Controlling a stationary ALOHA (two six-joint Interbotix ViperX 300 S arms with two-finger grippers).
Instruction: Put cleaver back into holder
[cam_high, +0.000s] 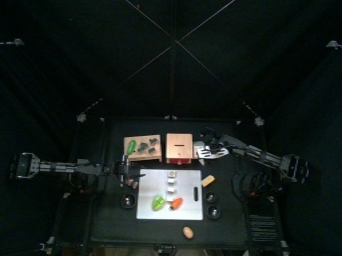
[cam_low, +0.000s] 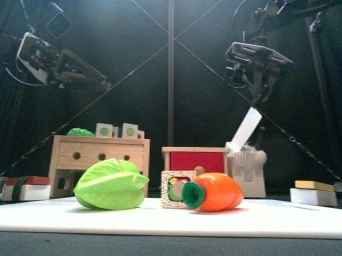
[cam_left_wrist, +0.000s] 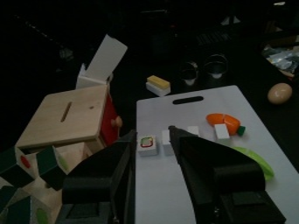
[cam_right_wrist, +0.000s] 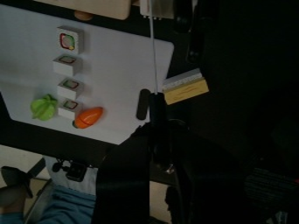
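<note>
While cleaver (cam_low: 246, 128) hangs tilted at holder's (cam_low: 194, 158) right side, not yet in slot (cam_left_wrist: 73, 107), main risk is blade meeting block top off-angle, then jamming or skidding off. Likely cause: tilt against narrow slot.

Right gripper (cam_high: 210, 150) pinches cleaver, jaws part closed. Thin grip may let blade pivot on contact, or drop.

Hard push could shove holder left.

Left gripper (cam_left_wrist: 152, 144) spread wide, empty, over white board's far-left corner. Not bracing holder, so nothing stops slide.
</note>
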